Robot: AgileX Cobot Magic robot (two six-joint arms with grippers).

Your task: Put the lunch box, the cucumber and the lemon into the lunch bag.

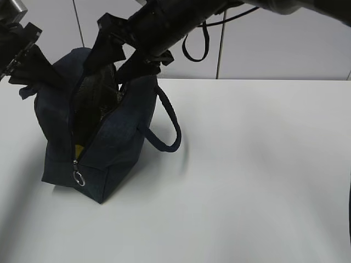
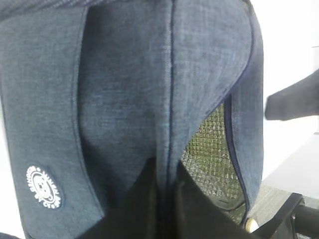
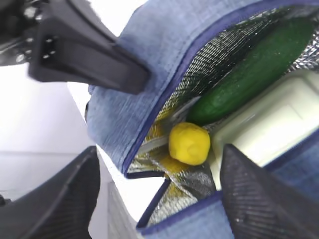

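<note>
While both my arms sit at the bag's mouth, notes as follows:

Lunch bag [image 1: 109, 159]: stands upright on the white table [image 1: 247, 175], left of centre in the exterior view; top zipper undone, mouth gaping, silver lining showing inside; ring pull [image 1: 79, 178] hangs at the near lower end of the zip; one loop handle [image 1: 167, 123] droops on the right side.

Left gripper [image 2: 162, 199]: my jaws are clenched tight on the bag's fabric at the edge of the opening; the round white logo [image 2: 44, 187] lies just beside, on the bag's outer wall.

Right gripper [image 3: 159, 199]: my fingers are spread wide above the open mouth, nothing between them, one finger [image 3: 259, 199] close over the lid.

Lemon [image 3: 189, 143]: inside the bag, at the end of the opening, touching the cucumber's tip and just beside the lunch box.

Cucumber [image 3: 249, 74]: inside, lying along the lining, against the box's long side.

Lunch box [image 3: 269, 124]: inside, pale green lid facing up.

Exterior check: a sliver of yellow shows low in the opening; cucumber and box hidden from there.
</note>
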